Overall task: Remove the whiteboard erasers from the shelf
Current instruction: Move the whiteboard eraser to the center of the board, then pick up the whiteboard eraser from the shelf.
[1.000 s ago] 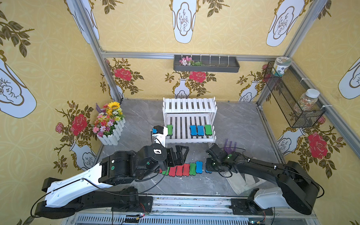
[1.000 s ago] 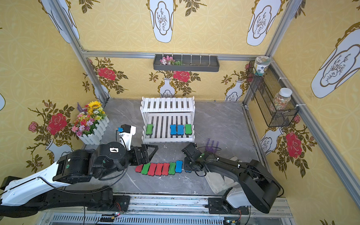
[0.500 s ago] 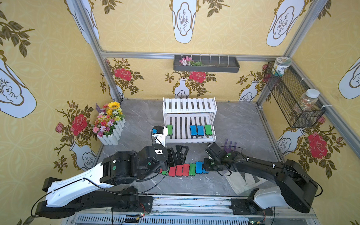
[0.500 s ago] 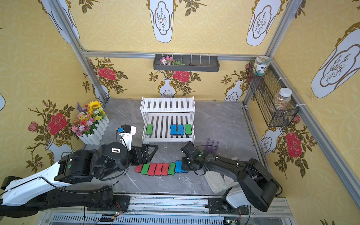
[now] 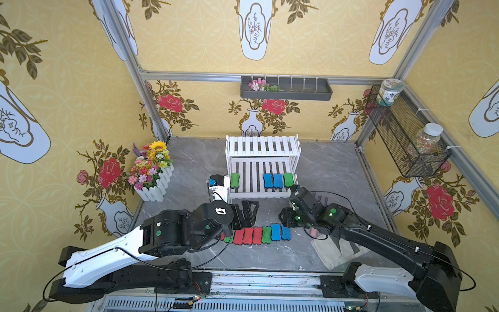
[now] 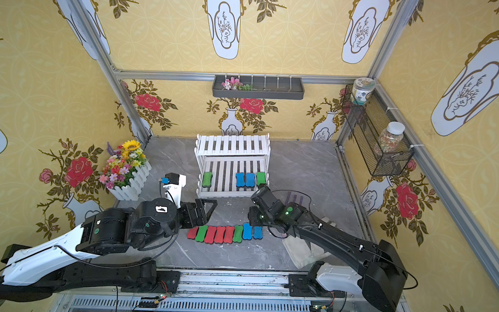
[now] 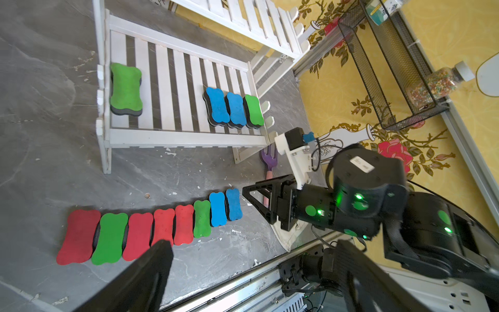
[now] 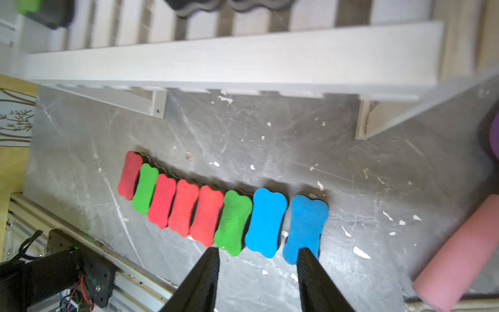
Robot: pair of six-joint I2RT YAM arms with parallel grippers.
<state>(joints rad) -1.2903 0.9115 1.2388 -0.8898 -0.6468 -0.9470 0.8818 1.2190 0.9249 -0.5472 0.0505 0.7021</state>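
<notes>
The white shelf stands at the back middle of the table. Its lower tier holds a green whiteboard eraser at the left, and two blue ones beside another green one at the right. Several erasers lie in a row on the table in front, red, green and blue; the end one is blue. My right gripper is open just behind that end, holding nothing. My left gripper hangs open above the row's left part, empty.
A flower box stands at the left. A purple fork with a pink handle and a folded cloth lie right of the row. A dark wall tray and a wire basket with jars hang above.
My right gripper carried a blue eraser to the row's right end, then opened and let it go. The left arm has barely moved.
</notes>
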